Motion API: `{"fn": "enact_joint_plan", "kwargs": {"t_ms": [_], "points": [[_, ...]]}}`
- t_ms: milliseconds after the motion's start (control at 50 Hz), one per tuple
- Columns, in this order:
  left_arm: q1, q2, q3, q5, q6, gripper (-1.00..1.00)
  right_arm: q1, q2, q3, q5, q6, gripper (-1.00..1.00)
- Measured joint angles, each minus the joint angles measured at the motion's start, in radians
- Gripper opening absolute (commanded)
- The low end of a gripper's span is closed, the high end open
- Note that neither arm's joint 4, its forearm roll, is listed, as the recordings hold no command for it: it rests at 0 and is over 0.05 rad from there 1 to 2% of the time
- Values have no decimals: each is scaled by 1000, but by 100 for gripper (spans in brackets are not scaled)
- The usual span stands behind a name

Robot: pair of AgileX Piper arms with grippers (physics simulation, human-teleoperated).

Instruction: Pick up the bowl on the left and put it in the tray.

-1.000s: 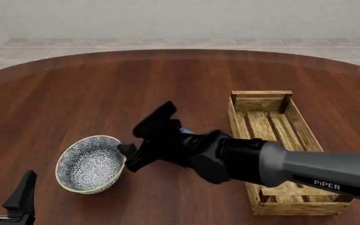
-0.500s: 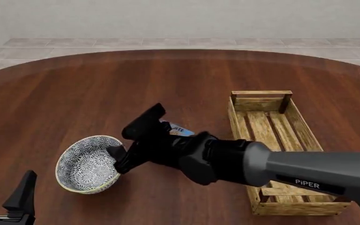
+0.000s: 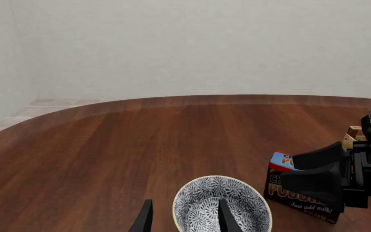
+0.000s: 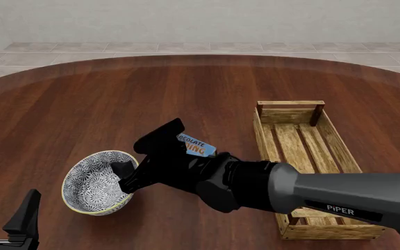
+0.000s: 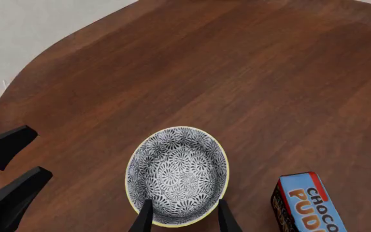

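Note:
The blue-and-white patterned bowl (image 4: pixel 89 183) sits upright on the table at the front left; it also shows in both wrist views, bowl (image 5: pixel 176 176) and bowl (image 3: pixel 205 205). My right gripper (image 4: pixel 141 155) is open at the bowl's right rim, one finger (image 4: pixel 122 176) over the inside, the other (image 4: pixel 161 134) higher and outside. In the right wrist view the right gripper (image 5: pixel 184 220) straddles the rim. My left gripper (image 4: pixel 5 211) stands open at the front left corner, apart from the bowl. The wooden slatted tray (image 4: pixel 290 105) lies to the right, with nothing in it.
A blue chocolate pudding box (image 4: pixel 196 145) stands just behind my right wrist, between bowl and tray, also seen as the pudding box (image 5: pixel 305 203) and pudding box (image 3: pixel 282 181). The round table's far edge (image 4: pixel 200 56) curves in front of a tiled floor and wall.
My right gripper has moved left and down, from beside the bowl to over its right rim, uncovering more of the pudding box. The bowl and the left arm have not moved.

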Motion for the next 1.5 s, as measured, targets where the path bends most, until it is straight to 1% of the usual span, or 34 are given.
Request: {"fn": "enact_joint_plan", "kwargs": {"t_ms": [220,340,500,640,1100,1500], "points": [[0,0,0,0,0,100,-7,23,13,-36,57,100],[0,0,0,0,0,100,-19,38,17,-51,75,100],[0,0,0,0,0,100,-59,44,34,-75,94,100],[0,0,0,0,0,100,-73,64,43,-94,126,100],[0,0,0,0,0,100,-43,267,-38,-117,217,100],[0,0,0,0,0,100,-44,344,-83,-158,289,100]]}}
